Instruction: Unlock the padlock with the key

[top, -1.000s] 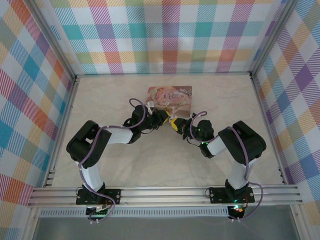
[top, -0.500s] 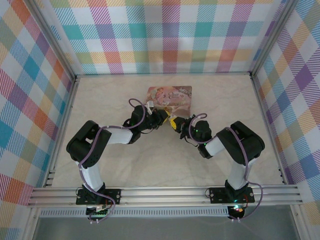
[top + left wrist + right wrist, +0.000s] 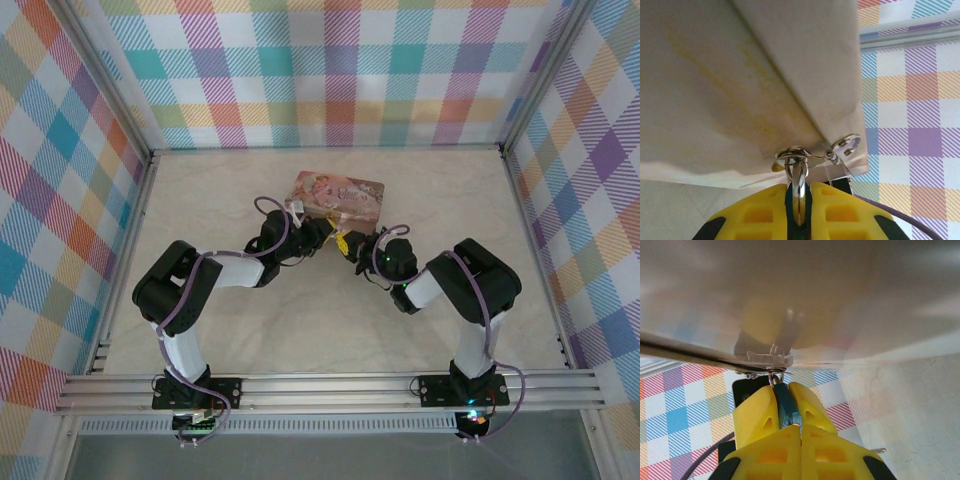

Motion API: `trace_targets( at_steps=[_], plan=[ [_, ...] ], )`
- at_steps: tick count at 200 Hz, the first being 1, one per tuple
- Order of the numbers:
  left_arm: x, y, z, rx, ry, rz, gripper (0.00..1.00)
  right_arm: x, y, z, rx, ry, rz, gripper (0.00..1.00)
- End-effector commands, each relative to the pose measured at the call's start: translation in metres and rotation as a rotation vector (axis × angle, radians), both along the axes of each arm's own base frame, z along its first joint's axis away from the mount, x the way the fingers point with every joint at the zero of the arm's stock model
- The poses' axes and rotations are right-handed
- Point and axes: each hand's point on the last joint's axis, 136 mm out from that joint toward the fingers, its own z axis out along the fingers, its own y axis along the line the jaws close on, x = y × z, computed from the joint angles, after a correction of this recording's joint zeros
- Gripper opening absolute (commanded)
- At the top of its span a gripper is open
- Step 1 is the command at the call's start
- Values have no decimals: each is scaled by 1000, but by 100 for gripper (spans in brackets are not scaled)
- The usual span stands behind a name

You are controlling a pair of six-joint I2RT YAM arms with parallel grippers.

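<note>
Looking down from the top camera, the left gripper [image 3: 326, 236] and the right gripper [image 3: 354, 250] meet nose to nose at the near edge of the pink rectangular tin box [image 3: 340, 192] with a floral lid. The box lies toward the far side of the pale marbled worktop [image 3: 300, 320]. Lock and key are too small to make out from up there.

At the left wrist, the yellow jaws of the left gripper [image 3: 798, 194] are clamped on the small dark teal padlock. Its silvery shackle goes up to the metal clasp at the box's lower edge.

At the right wrist, the yellow jaws of the right gripper [image 3: 786, 396] are shut on the thin key at the tiny dark bluish-metal padlock [image 3: 788, 413]. The padlock's top meets the box's metal clasp [image 3: 765, 359], and the box above is blurred.
</note>
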Motion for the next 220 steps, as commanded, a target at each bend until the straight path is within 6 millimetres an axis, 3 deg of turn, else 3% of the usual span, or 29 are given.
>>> trace_targets(
  at_steps=[1,49,136,172,220],
  plan=[
    [-45,-36,32,-88,-47,-243,0,16,6,17,20,-66,-33,0],
    [-44,-34,26,-61,-40,-227,0,13,5,4,1,-42,-30,2],
    [-44,-31,25,-49,-36,-214,0,17,11,7,3,-58,-4,5],
    [-36,-19,19,14,-29,-158,0,3,-6,-3,-46,-51,3,26],
    [-29,-12,12,63,-13,-131,2,-35,-27,-15,-227,-53,109,32]
  ],
)
